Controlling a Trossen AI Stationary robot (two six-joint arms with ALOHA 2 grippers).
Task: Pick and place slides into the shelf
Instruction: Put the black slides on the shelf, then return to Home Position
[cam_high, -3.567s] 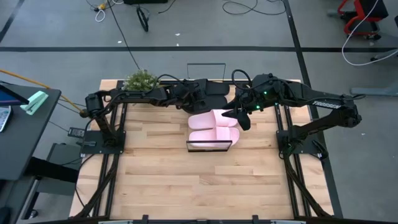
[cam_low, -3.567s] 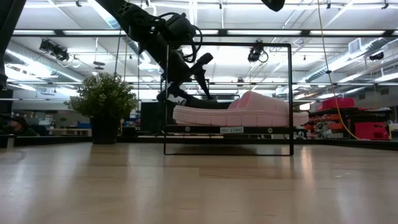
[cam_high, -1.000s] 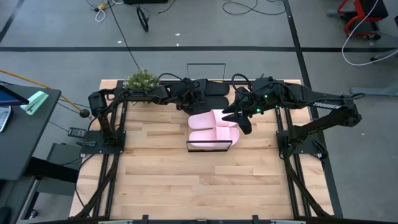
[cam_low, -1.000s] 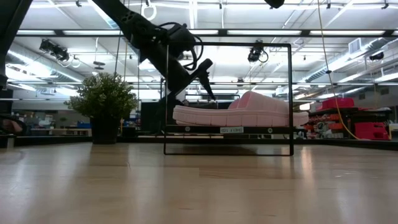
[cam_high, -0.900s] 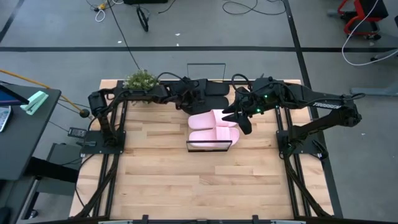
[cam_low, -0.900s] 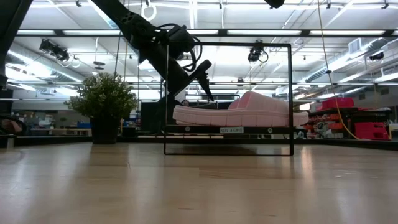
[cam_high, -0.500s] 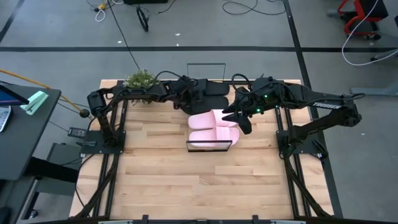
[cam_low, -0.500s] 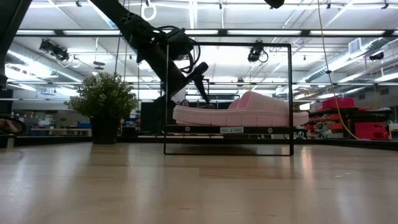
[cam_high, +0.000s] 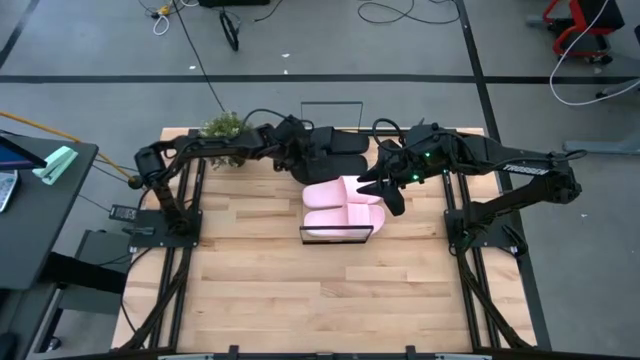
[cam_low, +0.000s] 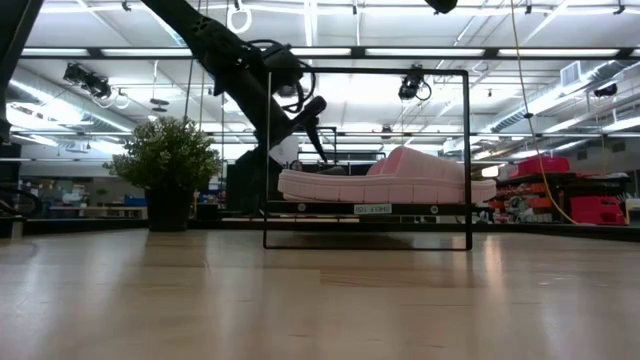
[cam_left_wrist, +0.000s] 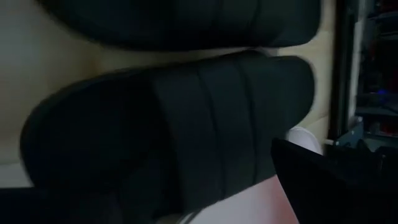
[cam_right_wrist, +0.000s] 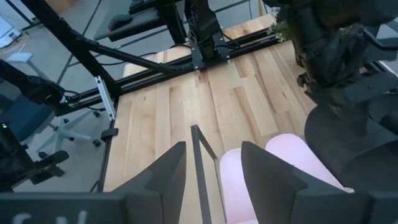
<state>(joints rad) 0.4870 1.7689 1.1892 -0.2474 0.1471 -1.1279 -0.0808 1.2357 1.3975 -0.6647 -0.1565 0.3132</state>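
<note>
Two pale pink slides lie side by side on the shelf's wood plank, inside its black wire frame. Two black slides lie just beyond them toward the far edge, soles down on light wood. I cannot tell whether that wood is plank or tabletop. My left gripper hovers open close over the nearer black slide, touching nothing that shows. My right gripper is open and empty at the right end of the pink slides.
A potted plant stands at the table's far left corner, beside the left arm. Bare wood tabletop stretches from the shelf to the near edge. Cables lie past the far edge.
My left gripper has sunk a little above the black slides, its arm bending more. The slides and my right arm have kept still.
</note>
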